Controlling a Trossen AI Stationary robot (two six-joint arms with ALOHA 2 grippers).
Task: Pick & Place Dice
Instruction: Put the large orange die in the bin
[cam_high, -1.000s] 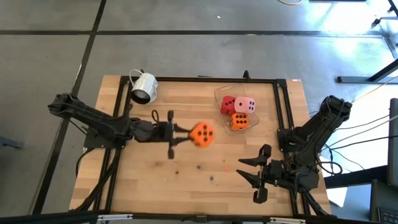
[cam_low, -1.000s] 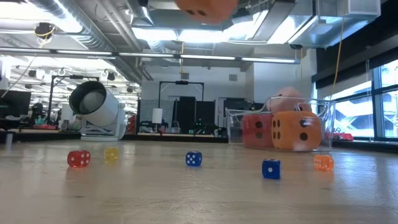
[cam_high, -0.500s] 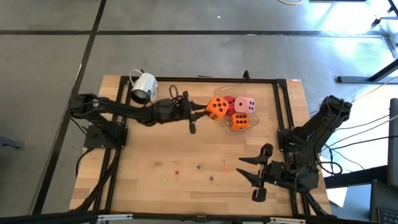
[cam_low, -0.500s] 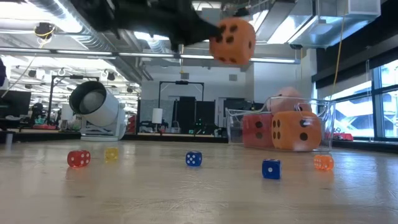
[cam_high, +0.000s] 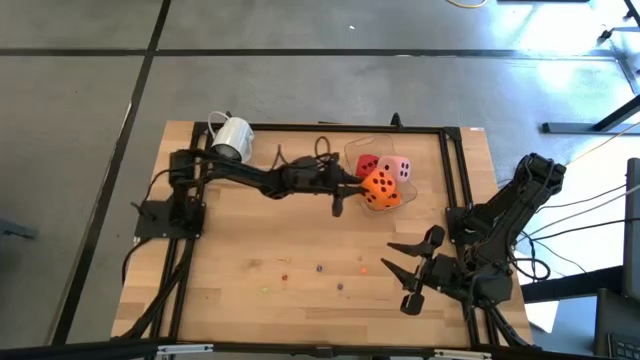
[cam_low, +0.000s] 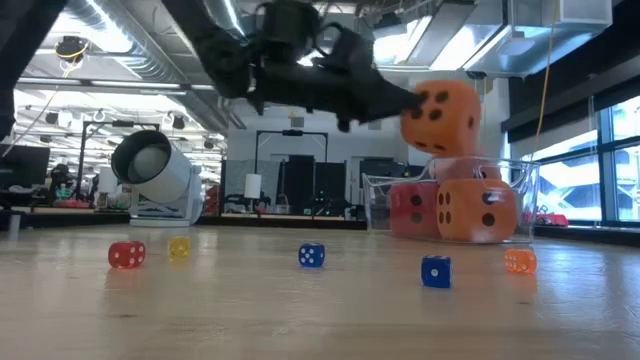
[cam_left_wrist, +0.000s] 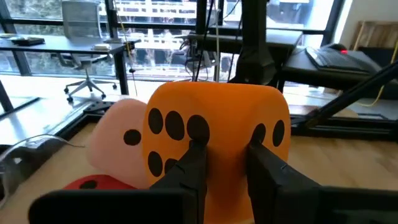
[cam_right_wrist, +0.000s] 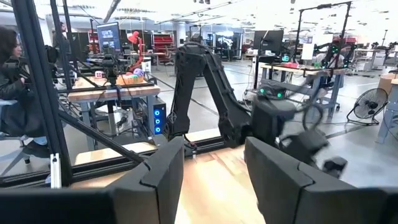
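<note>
My left gripper (cam_high: 356, 186) reaches level from the table's left and is shut on an orange die (cam_high: 379, 185), which it holds over a clear container (cam_high: 352, 152) at the far right. In the container lie a red die (cam_high: 366, 164), a pink die (cam_high: 398, 169) and a second orange die (cam_low: 476, 210), the last right under the held one (cam_low: 440, 116). My right gripper (cam_high: 404, 284) hangs open near the table's near right corner, away from the dice, with nothing between its fingers (cam_right_wrist: 163, 167). My left gripper pinches the orange die between its two fingers at the upright edge (cam_left_wrist: 225, 148) that faces the arm, one finger (cam_left_wrist: 194, 163) on each adjoining face. The fingers come level from the table's left. The die hangs lifted above the container's dice.
A metal mug (cam_high: 232, 140) lies on its side at the far left corner. Several tiny coloured dice (cam_low: 311, 256) are scattered over the near middle of the table (cam_high: 250, 230). A dark frame (cam_high: 455, 170) runs along the table's edges.
My left gripper has swung from over the table's middle toward the right and far edges and has come down, carrying the orange die to a place over the container. It has stayed shut on the die. My right gripper has rolled slightly in place.
</note>
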